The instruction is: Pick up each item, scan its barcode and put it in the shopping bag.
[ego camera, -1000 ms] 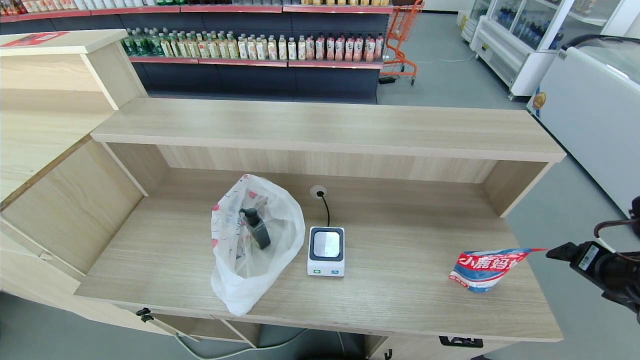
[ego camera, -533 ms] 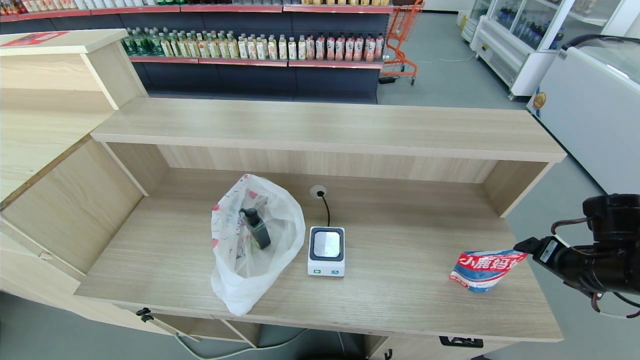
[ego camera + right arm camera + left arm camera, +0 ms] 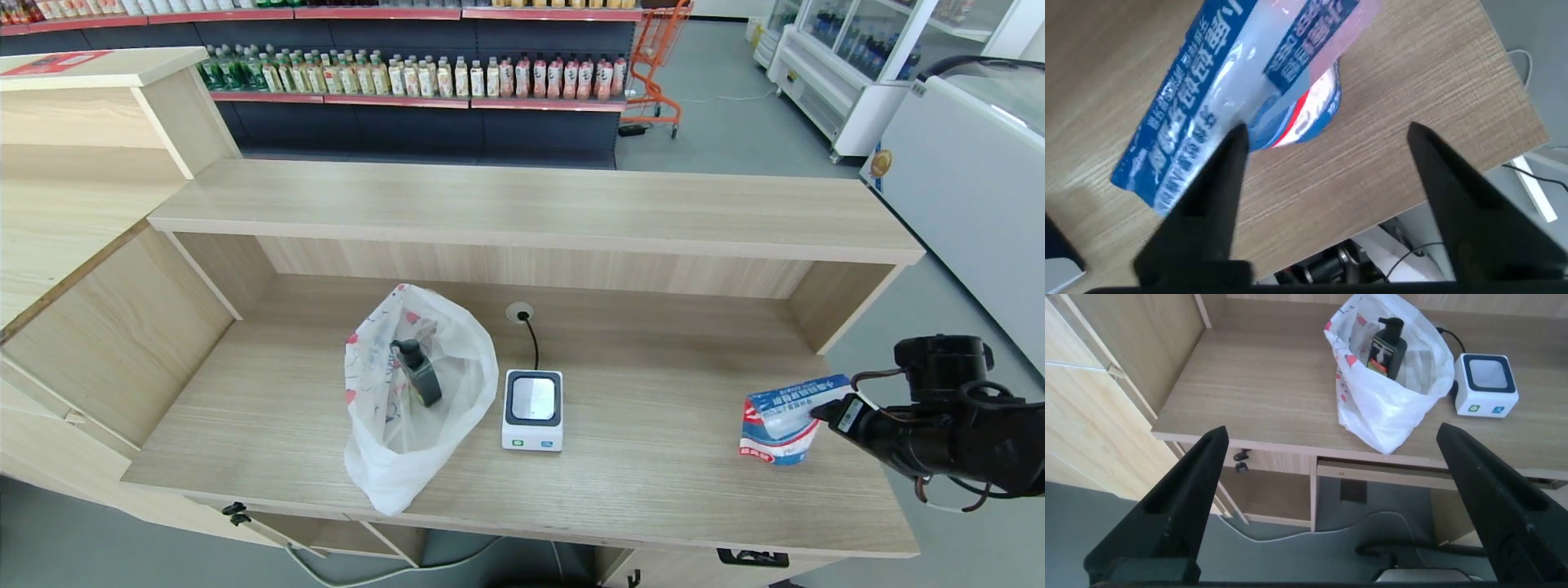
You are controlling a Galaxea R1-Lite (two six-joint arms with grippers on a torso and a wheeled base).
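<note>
- The blue, white and red snack pouch stands tilted near the right end of the desk, well apart from the barcode scanner.
- The right hand is released, fingers spread wide at the pouch's upper part. One finger lies against it, and nothing is grasped.
- The white shopping bag sits just left of the scanner, with a dark pump bottle upright inside.
- The left hand is released and empty, hanging off the desk's front edge.
</note>
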